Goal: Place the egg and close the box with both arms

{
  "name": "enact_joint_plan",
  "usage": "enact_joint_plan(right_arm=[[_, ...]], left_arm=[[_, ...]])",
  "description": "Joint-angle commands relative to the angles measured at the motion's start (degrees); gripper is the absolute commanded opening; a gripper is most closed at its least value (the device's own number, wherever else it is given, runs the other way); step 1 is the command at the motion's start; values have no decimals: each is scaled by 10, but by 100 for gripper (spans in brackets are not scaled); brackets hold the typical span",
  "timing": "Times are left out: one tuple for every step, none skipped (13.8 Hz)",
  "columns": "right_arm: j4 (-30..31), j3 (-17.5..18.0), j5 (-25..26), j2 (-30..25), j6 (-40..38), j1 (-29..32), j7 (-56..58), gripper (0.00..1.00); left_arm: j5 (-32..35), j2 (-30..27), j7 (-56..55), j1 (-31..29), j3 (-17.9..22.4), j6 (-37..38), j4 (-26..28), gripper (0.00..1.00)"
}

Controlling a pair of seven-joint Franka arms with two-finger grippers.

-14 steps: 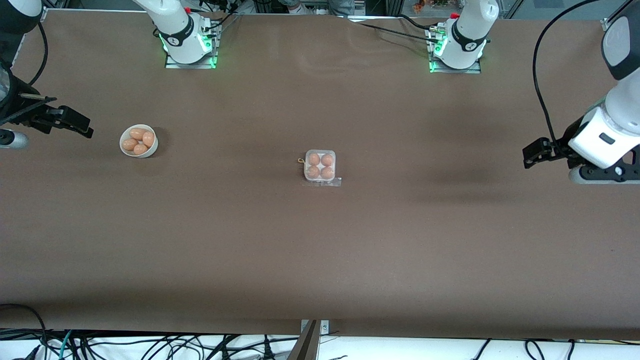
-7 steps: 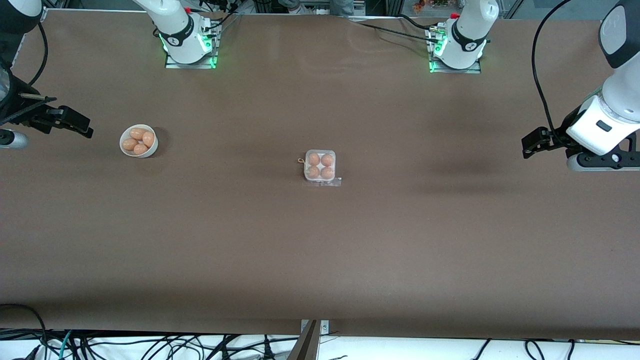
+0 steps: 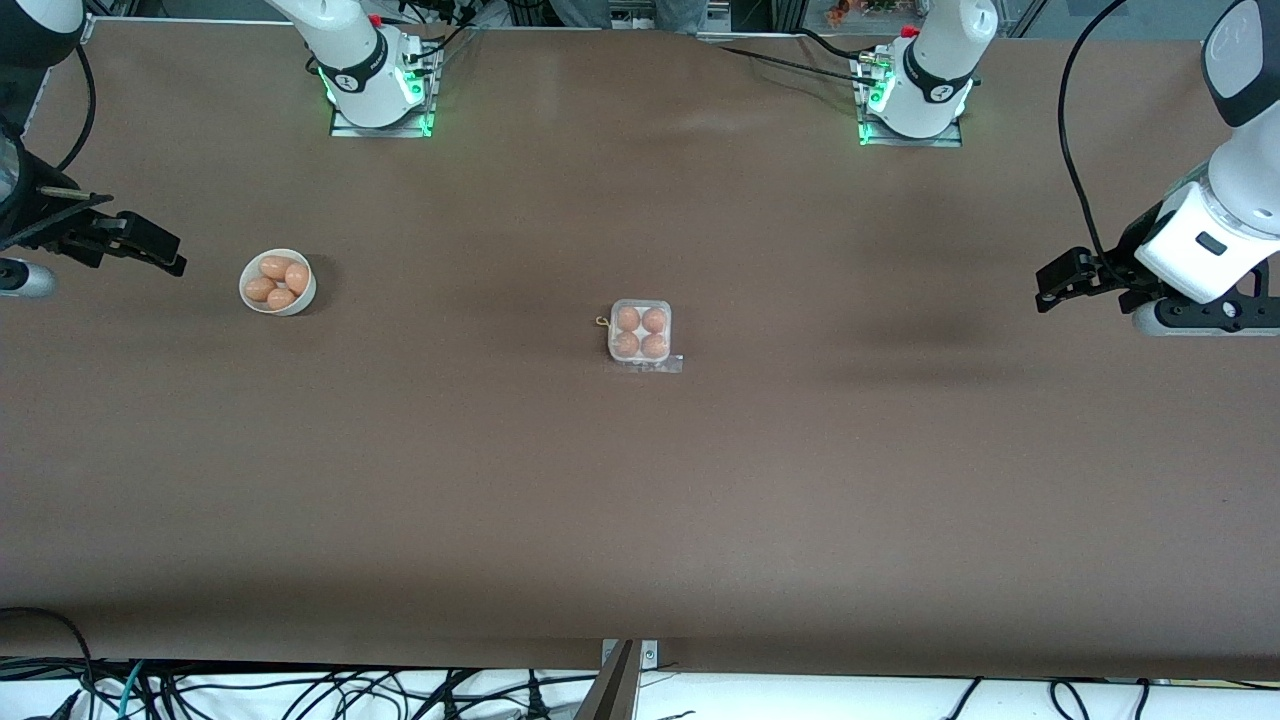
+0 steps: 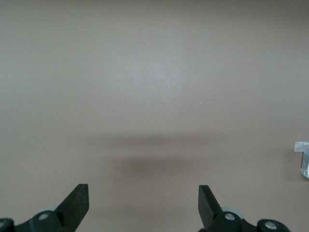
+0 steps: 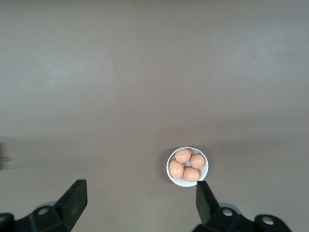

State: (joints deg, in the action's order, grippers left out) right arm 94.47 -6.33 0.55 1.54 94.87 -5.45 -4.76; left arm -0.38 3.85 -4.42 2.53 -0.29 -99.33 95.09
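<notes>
The clear box sits mid-table with its see-through lid lying flat over it; an orange-brown egg shows in every cell. My left gripper hangs open and empty over bare table at the left arm's end, far from the box. In the left wrist view its fingers are spread wide and a corner of the box shows at the frame's edge. My right gripper hangs open and empty near the right arm's end, beside the bowl; it also shows in the right wrist view.
A round white bowl with several more eggs stands toward the right arm's end; it also shows in the right wrist view. Cables hang along the table's near edge.
My left gripper has drifted a little toward the arms' bases, still open. The right arm, the box and the bowl have not moved.
</notes>
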Motion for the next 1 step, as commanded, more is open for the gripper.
enact_joint_plan(right_arm=[[-7,5,3,-1,-11,7,0,100]], left_arm=[[-12,-24,1,6,7,-8,20,100]])
